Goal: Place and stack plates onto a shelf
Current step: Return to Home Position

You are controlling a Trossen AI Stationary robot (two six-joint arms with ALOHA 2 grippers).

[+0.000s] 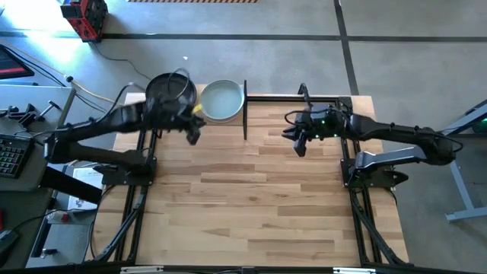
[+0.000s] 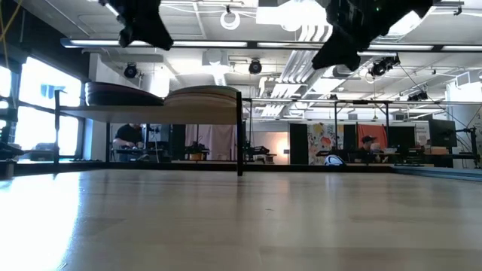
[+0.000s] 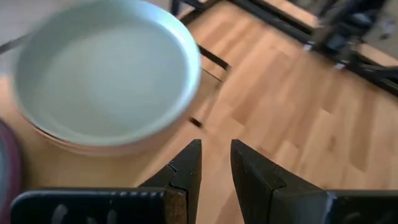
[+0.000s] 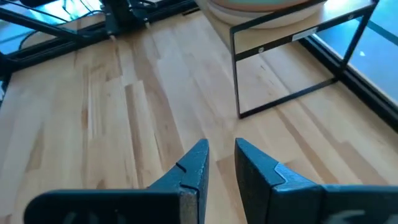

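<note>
**A:** Left gripper (image 3: 216,152) is empty, fingers a narrow slit apart. It hangs above the table (image 1: 251,198), just beside the pale-green plate (image 3: 106,74) that tops the light stack.

**B:** Plates all up?

**A:** Looks it. Two piles sit on the shelf (image 2: 151,113). The black plates (image 1: 169,90) are at the outer end and the light stack is next to the upright bar (image 1: 245,114). None on the table.

**B:** So what's the risk?

**A:** The retreat, I'd guess. The left arm passes over the front of the black plates. If it dips while pulling back, the wrist clips a rim and the pile slides, maybe off the shelf. A sideways swing could nudge the pale-green plate too.

**B:** Right side?

**A:** Right gripper (image 1: 298,141) is high over mid-table, fingers also narrowly apart, holding nothing. It's well apart from the shelf, so no worry there.
</note>
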